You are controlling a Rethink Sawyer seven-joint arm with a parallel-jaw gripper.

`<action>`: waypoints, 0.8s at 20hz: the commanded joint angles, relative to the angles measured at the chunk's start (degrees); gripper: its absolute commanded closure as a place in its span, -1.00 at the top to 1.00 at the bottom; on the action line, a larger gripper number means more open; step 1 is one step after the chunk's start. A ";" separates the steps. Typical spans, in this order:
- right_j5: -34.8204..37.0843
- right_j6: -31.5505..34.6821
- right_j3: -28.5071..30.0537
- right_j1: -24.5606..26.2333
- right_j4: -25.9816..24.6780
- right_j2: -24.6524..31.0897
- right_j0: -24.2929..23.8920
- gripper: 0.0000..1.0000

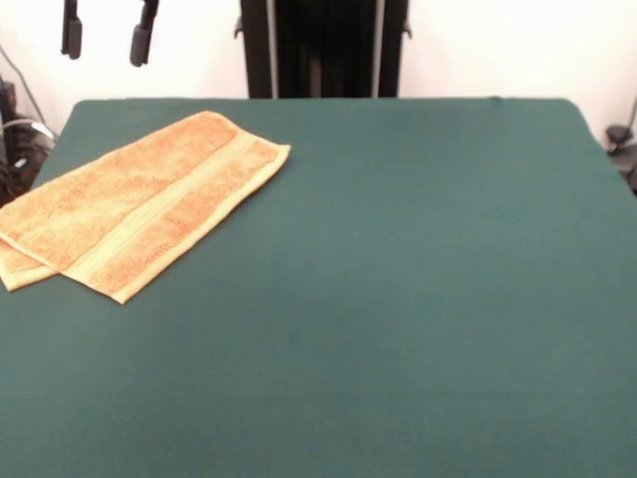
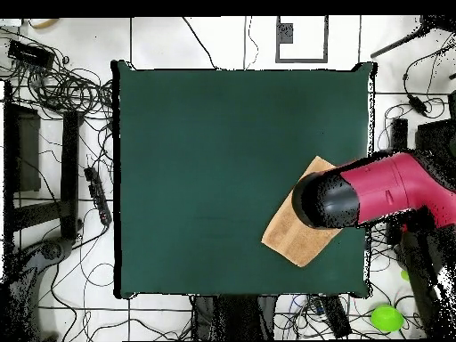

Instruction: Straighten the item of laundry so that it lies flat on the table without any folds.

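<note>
Towel: folded double, no readable label, at counter corner.
My claw: fingers apart, released, hanging above towel.

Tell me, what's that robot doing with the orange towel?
The robot's job is to spread the towel flat on the green table. Right now the towel lies folded over near one corner of the table, with a bit of the lower layer peeking out at one end. The gripper hangs above that side, open and not touching the towel. From overhead, the red arm covers part of the towel. So the straightening is not done yet.
</note>
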 commanded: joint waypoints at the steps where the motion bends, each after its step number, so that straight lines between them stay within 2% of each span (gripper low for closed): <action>1: -3.34 -7.19 -3.53 6.10 2.52 -0.93 4.70 1.00; 5: -6.38 2.01 -7.06 9.92 2.69 -3.88 5.98 1.00; 7: -5.27 4.25 -9.50 12.34 3.02 -5.85 6.83 1.00; 9: -6.79 11.42 -12.12 13.98 2.14 -8.59 8.72 1.00; 12: -3.08 11.74 -17.93 19.72 1.89 -11.95 11.87 1.00; 16: -5.15 12.44 -22.35 24.13 -0.29 -14.92 14.90 1.00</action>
